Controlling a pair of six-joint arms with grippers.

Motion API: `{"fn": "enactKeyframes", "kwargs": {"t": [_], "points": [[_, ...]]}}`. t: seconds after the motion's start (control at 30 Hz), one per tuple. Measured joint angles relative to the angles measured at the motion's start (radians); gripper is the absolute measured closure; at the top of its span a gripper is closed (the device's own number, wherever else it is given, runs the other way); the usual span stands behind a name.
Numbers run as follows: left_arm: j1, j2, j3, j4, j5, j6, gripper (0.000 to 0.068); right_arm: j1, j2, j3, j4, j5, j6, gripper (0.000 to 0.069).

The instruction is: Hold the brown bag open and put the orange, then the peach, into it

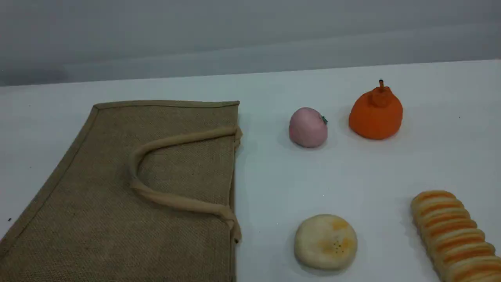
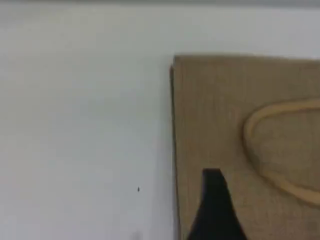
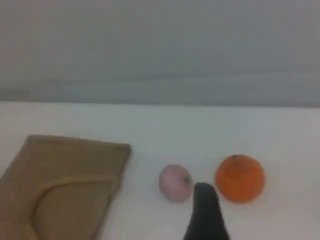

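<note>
The brown bag (image 1: 117, 203) lies flat on the white table at the left, its beige handles (image 1: 172, 199) folded onto it and its mouth toward the right. The pink peach (image 1: 308, 127) sits right of the bag, and the orange (image 1: 375, 115) stands just beyond it. Neither arm appears in the scene view. In the left wrist view one dark fingertip (image 2: 216, 205) hovers over the bag (image 2: 225, 115) near its edge. The right wrist view shows a fingertip (image 3: 206, 210) in front of the peach (image 3: 175, 183) and orange (image 3: 240, 178). Nothing is held by either gripper.
A flat cream-yellow bun (image 1: 325, 241) lies near the front, right of the bag's mouth. An orange-striped ridged bread loaf (image 1: 454, 235) lies at the front right corner. A grey wall rises behind the table's far edge (image 1: 352, 67).
</note>
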Motion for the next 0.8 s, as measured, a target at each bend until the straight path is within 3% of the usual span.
{"fn": "enactKeyframes", "kwargs": {"t": [0.33, 0.8], "points": [[0.0, 0.373, 0.001, -0.092, -0.163, -0.005, 0.0241, 0.0, 0.367, -0.011, 0.319, -0.062, -0.237, 0.0247], [-0.001, 0.758, -0.008, -0.253, -0.343, 0.004, 0.0241, 0.001, 0.65, -0.013, 0.7, -0.119, -0.584, 0.0247]]}}
